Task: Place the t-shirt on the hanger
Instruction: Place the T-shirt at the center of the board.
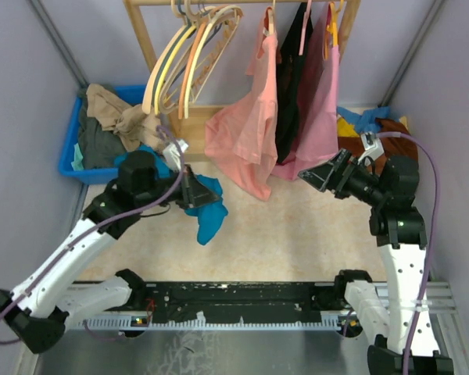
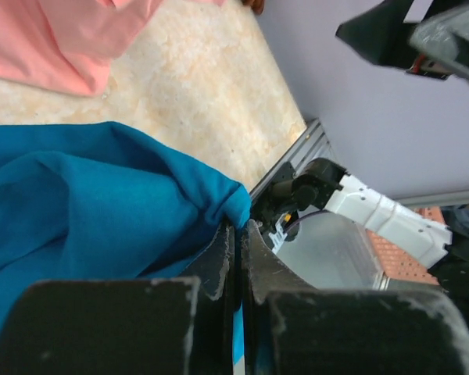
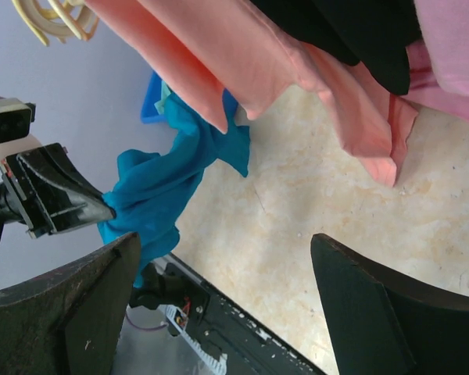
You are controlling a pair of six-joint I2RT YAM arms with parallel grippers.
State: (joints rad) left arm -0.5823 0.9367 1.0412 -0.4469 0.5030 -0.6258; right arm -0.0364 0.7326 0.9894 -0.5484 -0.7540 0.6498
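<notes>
Currently: left gripper (image 1: 194, 190) is clamped on the t-shirt (image 1: 209, 212), with the cloth draping below it.
From the closed jaws the shirt trails down toward the robot. The hanger (image 1: 163, 74) hangs on the wooden rack (image 1: 144, 35), beyond and slightly left, nearer this arm. Right gripper (image 1: 319, 176) is empty, fingers apart, well away.

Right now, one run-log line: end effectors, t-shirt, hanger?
left end effector: shut on t-shirt | right end effector: open, empty | hanger: bare on rack | t-shirt not yet on hanger
</notes>
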